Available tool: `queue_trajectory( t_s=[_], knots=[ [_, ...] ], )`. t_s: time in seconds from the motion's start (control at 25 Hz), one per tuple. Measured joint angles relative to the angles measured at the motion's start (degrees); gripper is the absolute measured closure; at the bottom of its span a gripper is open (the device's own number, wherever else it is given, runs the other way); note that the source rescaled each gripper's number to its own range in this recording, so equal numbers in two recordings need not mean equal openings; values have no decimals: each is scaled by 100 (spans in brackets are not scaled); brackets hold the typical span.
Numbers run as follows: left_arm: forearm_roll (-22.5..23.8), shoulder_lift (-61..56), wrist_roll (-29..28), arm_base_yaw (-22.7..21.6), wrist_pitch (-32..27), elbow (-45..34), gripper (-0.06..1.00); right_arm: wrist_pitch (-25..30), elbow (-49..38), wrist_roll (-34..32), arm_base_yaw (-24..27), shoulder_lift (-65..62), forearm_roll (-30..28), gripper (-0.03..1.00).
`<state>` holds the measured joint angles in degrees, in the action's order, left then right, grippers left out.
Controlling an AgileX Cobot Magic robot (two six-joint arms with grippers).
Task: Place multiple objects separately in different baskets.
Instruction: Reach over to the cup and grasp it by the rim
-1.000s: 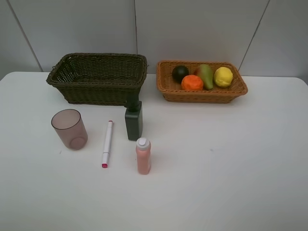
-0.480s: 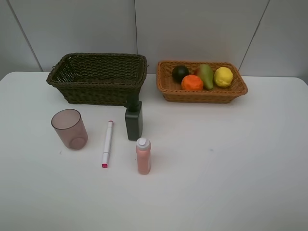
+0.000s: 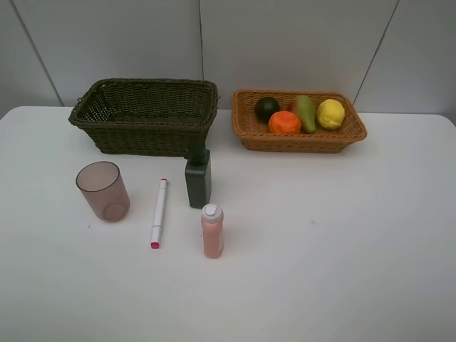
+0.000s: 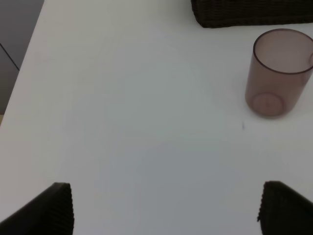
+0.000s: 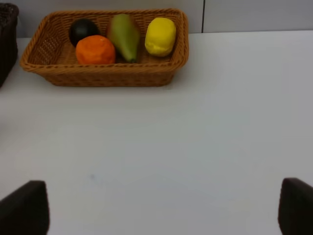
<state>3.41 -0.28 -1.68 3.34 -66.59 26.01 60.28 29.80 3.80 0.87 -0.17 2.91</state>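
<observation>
Orange-tan basket (image 3: pixel 246 132) holds four fruits. Pinkish cup (image 3: pixel 103 191), marker (image 3: pixel 158 212), dark green bottle (image 3: pixel 198 179) and pink bottle (image 3: pixel 212 231) sit on the white table (image 3: pixel 342 235) before the dark basket (image 3: pixel 142 135). Left gripper (image 4: pixel 166 210), jaws wide, hovers near the cup; right gripper (image 5: pixel 159 210), also wide, holds nothing. Best: straddle the cup squarely, squeeze gently, clear the basket wall.

A white table (image 3: pixel 342 235) carries six things, with an upright dark green bottle (image 3: pixel 198 182) standing near its middle. Just behind that bottle sits the dark olive basket (image 3: pixel 142 139), and behind it to the right, apart, the orange-tan basket (image 3: pixel 299 141). In front of the bottle stands the pink bottle (image 3: pixel 212 230), just to its left lies the white-pink marker (image 3: pixel 159 212) flat, and farther left stands the pinkish cup (image 3: pixel 104 191) upright.
</observation>
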Motion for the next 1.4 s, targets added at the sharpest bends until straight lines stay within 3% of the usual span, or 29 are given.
queue_trajectory(
  t_s=[1.04, 1.4],
  knots=[
    [-3, 33, 43, 0, 0, 8, -6, 0, -18, -17, 0, 0, 0, -1],
    [-25, 1723, 43, 0, 43, 884, -6, 0, -18, -17, 0, 0, 0, -1]
  ],
)
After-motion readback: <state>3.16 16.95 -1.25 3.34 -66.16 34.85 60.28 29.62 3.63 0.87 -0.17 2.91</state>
